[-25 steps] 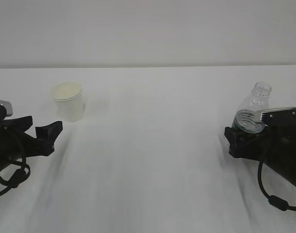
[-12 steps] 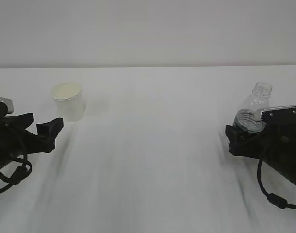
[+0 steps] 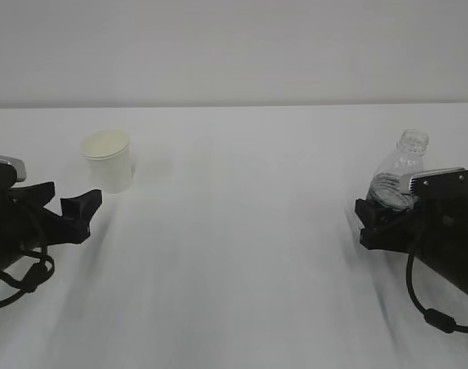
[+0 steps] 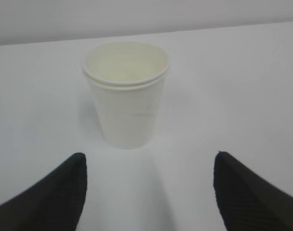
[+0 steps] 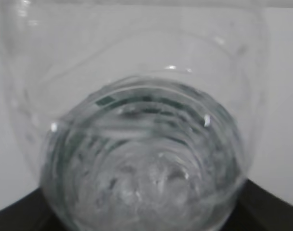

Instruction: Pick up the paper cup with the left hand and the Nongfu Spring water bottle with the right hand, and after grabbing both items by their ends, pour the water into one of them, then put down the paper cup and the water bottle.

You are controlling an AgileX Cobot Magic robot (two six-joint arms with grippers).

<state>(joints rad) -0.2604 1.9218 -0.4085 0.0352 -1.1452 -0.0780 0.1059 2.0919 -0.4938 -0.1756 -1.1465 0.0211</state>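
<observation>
The cup stands on the table at the left; the bottle leans far right, well apart.

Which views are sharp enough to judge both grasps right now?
Left wrist view: paper cup is fairly crisp, with soft shadowless light, and left gripper sits open short of it. Right wrist view: water bottle fills the frame, blurred, with small glints. Exterior view: washed out, table streaky, right gripper dark against the bottle.

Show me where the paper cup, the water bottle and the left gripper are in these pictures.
paper cup [image 4: 128, 110]: left wrist view, on its white side wall.
water bottle [image 3: 405, 157]: exterior view, on its clear upper body.
left gripper [image 3: 64, 207]: exterior view, between its black fingertips.
</observation>
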